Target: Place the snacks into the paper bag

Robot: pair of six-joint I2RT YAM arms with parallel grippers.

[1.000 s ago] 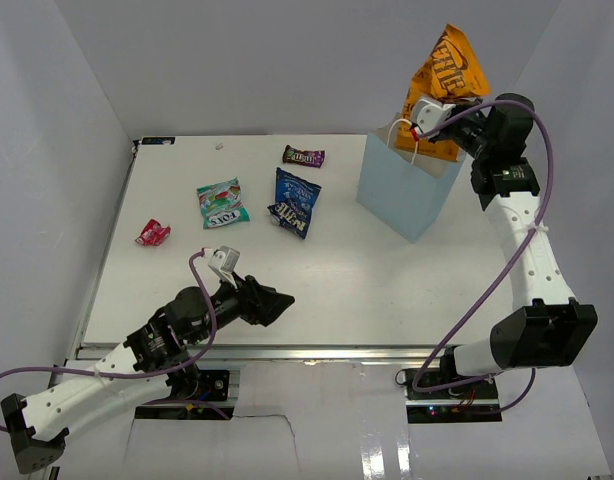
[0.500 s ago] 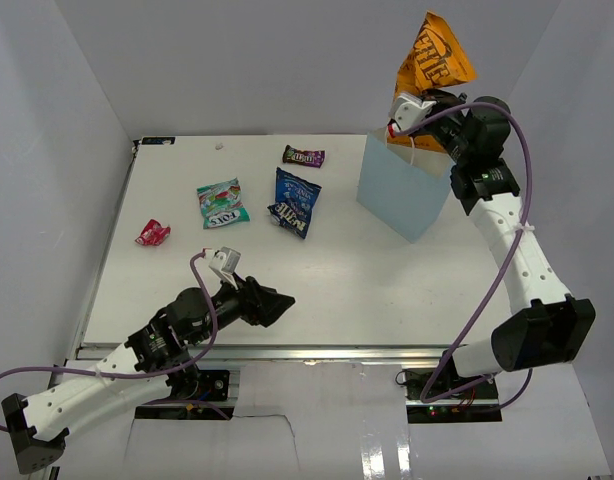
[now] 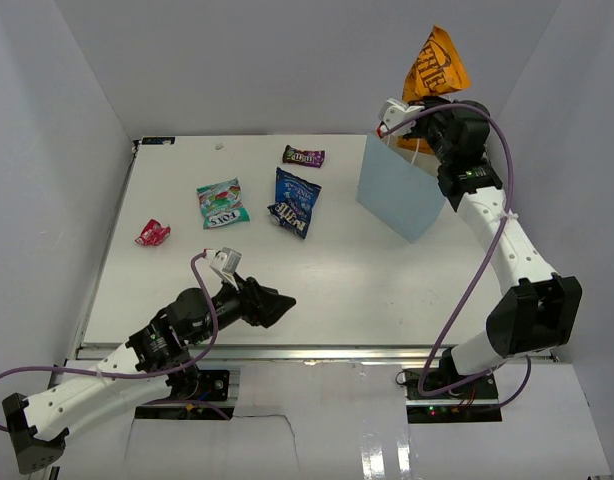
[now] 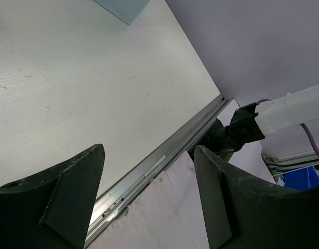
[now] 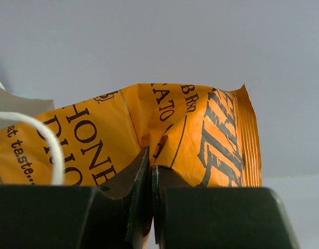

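Observation:
My right gripper (image 3: 427,103) is shut on the orange chip bag (image 3: 434,66) and holds it high above the open top of the light blue paper bag (image 3: 402,190) at the back right. In the right wrist view the orange bag (image 5: 190,135) fills the frame above the pinched jaws, with a white rope handle (image 5: 45,140) at left. My left gripper (image 3: 272,303) is open and empty near the table's front edge. On the table lie a dark blue bag (image 3: 294,202), a teal-white bag (image 3: 222,203), a dark purple candy pack (image 3: 303,156) and a red-pink wrapper (image 3: 152,234).
The table's metal front rail (image 4: 149,168) runs under my left gripper (image 4: 149,207). The right arm's base (image 4: 242,129) shows beyond it. White walls close in the left, back and right sides.
My right gripper has moved slightly left and down with the orange chip bag, over the paper bag's opening. The left arm has not moved.

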